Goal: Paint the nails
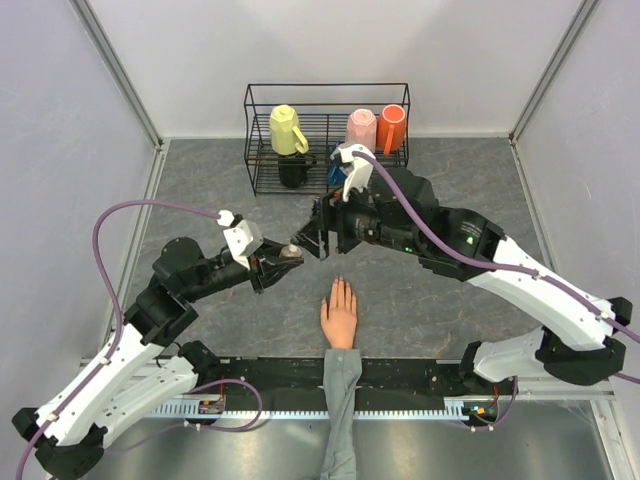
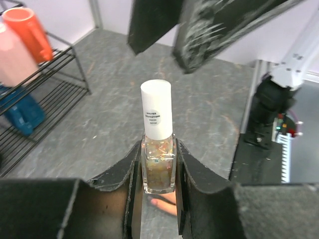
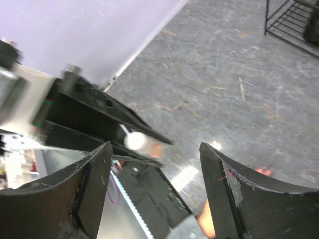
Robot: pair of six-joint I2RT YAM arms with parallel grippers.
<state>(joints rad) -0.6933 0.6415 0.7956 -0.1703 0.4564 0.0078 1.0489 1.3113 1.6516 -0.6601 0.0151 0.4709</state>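
Observation:
A peach mannequin hand (image 1: 339,316) with a grey sleeve lies palm down at the near middle, its tiny pale nails (image 1: 339,281) pointing away. My left gripper (image 1: 285,257) is shut on a clear glitter nail polish bottle (image 2: 158,162) with a white cap (image 2: 156,109), held above the table left of the hand. My right gripper (image 1: 318,235) is open and empty, its jaws facing the bottle's cap (image 3: 134,141) from the right, a short gap away. A fingertip of the hand (image 2: 164,204) shows below the bottle.
A black wire rack (image 1: 327,135) stands at the back with a yellow jug (image 1: 286,130), a pink cup (image 1: 361,130), an orange cup (image 1: 392,128) and a blue object (image 2: 21,115). A black rail (image 1: 400,374) runs along the near edge.

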